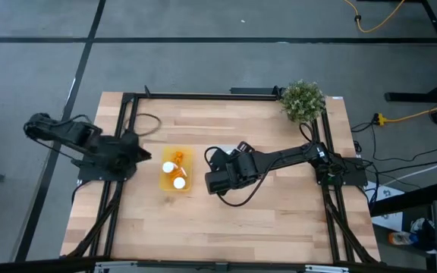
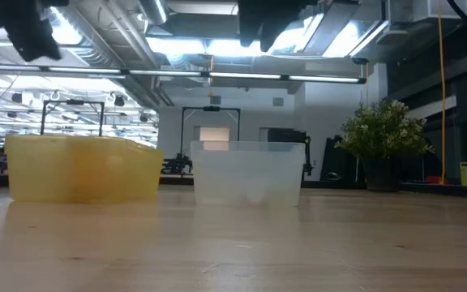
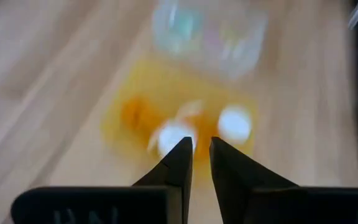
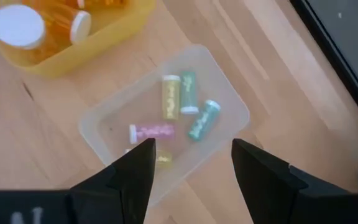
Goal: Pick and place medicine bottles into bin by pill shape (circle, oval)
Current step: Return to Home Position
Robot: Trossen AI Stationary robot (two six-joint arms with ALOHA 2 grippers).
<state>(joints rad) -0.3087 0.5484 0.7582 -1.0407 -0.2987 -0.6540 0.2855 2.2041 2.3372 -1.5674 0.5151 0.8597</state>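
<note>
The translucent yellow bin (image 1: 177,168) stands left of the table's middle and holds at least three orange medicine bottles (image 1: 174,173) with white caps. The clear bin (image 4: 166,118) stands to its right, and several small yellow, green, teal and pink bottles (image 4: 180,102) lie on its floor. My right gripper (image 4: 192,149) hangs open and empty above the clear bin and hides it in the high view (image 1: 217,180). My left gripper (image 3: 201,144) is nearly shut and empty, raised just left of the yellow bin (image 3: 173,115). It also shows in the high view (image 1: 143,155).
A potted green plant (image 1: 303,100) stands at the table's far right corner. Black frame rails (image 1: 120,129) run along the left and right sides of the table. Bare wood lies toward the near edge (image 1: 226,235).
</note>
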